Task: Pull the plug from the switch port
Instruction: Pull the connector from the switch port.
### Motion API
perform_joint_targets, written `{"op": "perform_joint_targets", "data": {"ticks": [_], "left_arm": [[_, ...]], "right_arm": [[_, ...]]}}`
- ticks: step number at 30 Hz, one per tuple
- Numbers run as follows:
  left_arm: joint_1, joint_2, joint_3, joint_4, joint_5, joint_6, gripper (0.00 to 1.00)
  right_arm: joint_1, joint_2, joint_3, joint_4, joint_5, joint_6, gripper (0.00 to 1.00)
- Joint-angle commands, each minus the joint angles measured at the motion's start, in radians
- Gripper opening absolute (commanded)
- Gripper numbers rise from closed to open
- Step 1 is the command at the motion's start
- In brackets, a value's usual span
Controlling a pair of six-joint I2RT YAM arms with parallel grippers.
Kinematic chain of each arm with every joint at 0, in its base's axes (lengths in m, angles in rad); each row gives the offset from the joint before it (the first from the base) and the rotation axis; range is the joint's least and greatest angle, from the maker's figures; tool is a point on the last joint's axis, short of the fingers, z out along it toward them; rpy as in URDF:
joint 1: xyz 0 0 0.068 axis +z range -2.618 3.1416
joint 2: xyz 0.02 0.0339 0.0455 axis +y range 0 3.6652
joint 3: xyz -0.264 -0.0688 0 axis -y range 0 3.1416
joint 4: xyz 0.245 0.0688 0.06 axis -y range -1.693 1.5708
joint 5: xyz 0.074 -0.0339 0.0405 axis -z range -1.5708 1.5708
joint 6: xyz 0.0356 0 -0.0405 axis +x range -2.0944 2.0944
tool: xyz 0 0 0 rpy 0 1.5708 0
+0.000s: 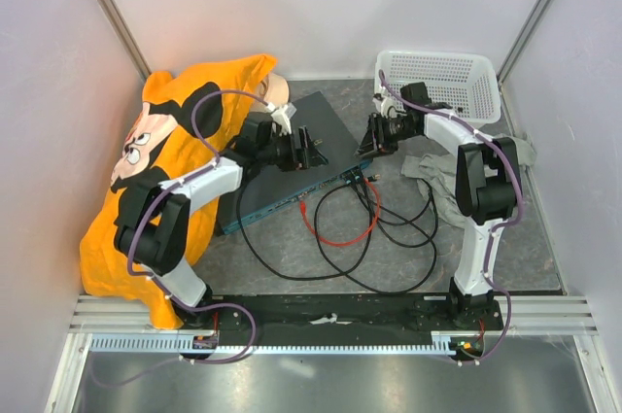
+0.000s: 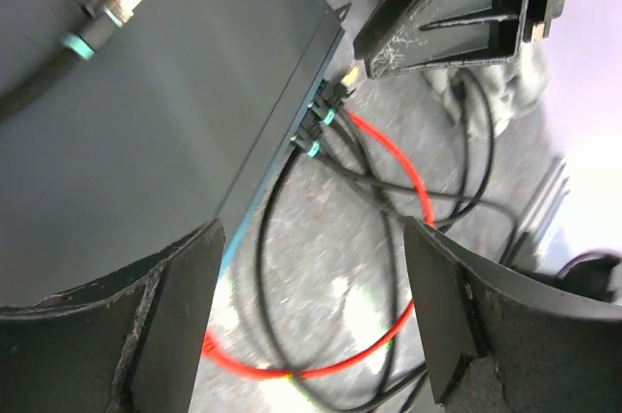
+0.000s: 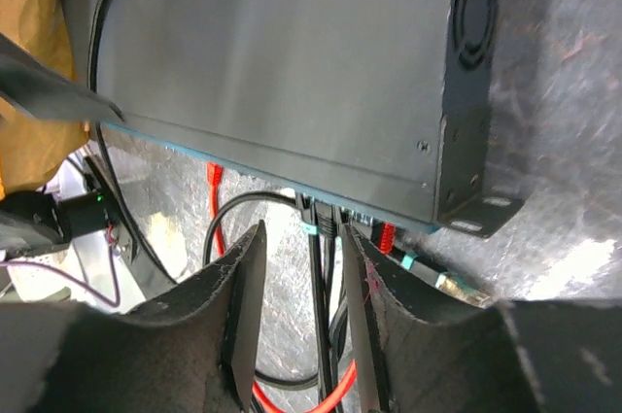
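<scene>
1. Nearest the arm bases, black cables (image 1: 255, 256) and a red cable (image 2: 389, 154) loop across the grey surface (image 1: 530, 258). One red end (image 3: 214, 180) lies loose, out of any socket.
2. The cables climb to the teal front face (image 1: 282, 201) of the switch (image 1: 306, 136). The black plugs (image 3: 313, 222) and a red plug (image 3: 386, 235) sit side by side in its sockets, bunched at its right end.
3. The right gripper (image 3: 303, 238) hovers just in front of those plugs. It is released, with its jaws parted and clamping nothing. The black cables run down the gap between its fingers (image 3: 233, 335), so the black plugs lie straight ahead of the tips.
4. The left gripper (image 2: 311, 238) hangs over the switch's dark top, spread wide and empty. The plugs lie further ahead of it and to one side.
5. The switch runs diagonally from near left to far right, and the plugs point out square to its front face, towards the near side. Any pull would likely have to follow that line. The right arm is the nearer and better lined up. Which plug is meant, I cannot tell.
6. Beyond lie an orange shirt (image 1: 185, 121) on the far left and a white basket (image 1: 481, 78) on the far right.
</scene>
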Motion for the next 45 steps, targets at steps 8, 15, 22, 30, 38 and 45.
{"op": "perform_joint_targets", "data": {"ticks": [8,15,22,30,38,45], "left_arm": [[-0.263,0.048,-0.035,0.128,-0.413,-0.399,0.82],[-0.303,0.087,0.011,0.100,-0.512,-0.525,0.76],[-0.335,0.148,0.039,0.059,-0.591,-0.707,0.63],[-0.390,0.156,0.010,-0.021,-0.724,-0.912,0.48],[-0.390,0.229,0.057,0.045,-0.871,-0.823,0.52],[-0.390,0.249,0.076,0.070,-0.882,-0.815,0.48]], "right_arm": [[-0.005,0.107,0.156,0.024,0.023,0.014,0.47],[-0.007,0.067,0.102,0.047,0.027,0.028,0.48],[-0.015,0.020,0.029,0.070,0.034,0.058,0.49],[-0.036,0.009,0.016,0.087,0.034,0.074,0.51],[-0.038,0.000,-0.016,0.101,0.026,0.085,0.52],[-0.048,-0.020,-0.047,0.107,0.026,0.083,0.54]]}}
